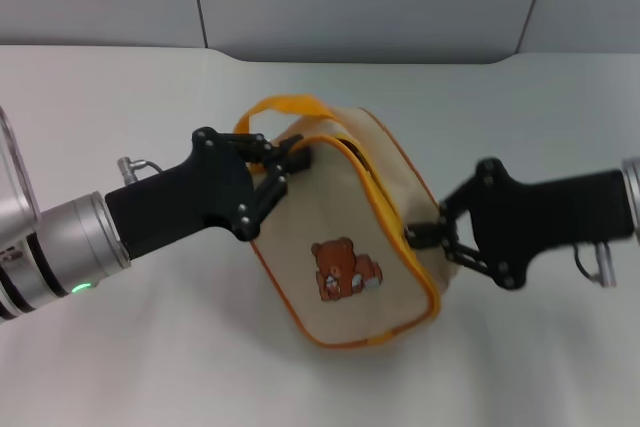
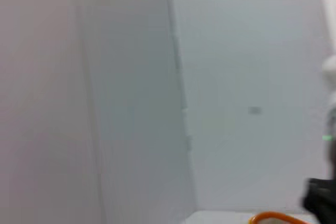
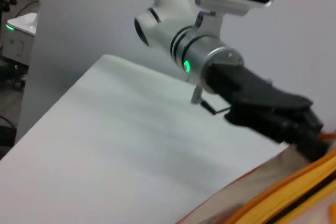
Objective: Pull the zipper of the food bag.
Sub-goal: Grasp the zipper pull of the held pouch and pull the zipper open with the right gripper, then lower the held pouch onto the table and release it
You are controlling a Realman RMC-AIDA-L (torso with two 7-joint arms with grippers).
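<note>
We see one food bag (image 1: 350,247) lying mid-table (image 1: 150,367), its contents hidden. Our left gripper (image 1: 290,159) pinches the bag's top corner by the handle (image 1: 285,105); our right gripper (image 1: 420,235) pinches its zipper (image 1: 385,209).

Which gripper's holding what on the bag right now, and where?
Left gripper grips the food bag at its top corner by the yellow handle. Right gripper pinches the opposite end at the zipper; the pull tab itself isn't visible.
</note>
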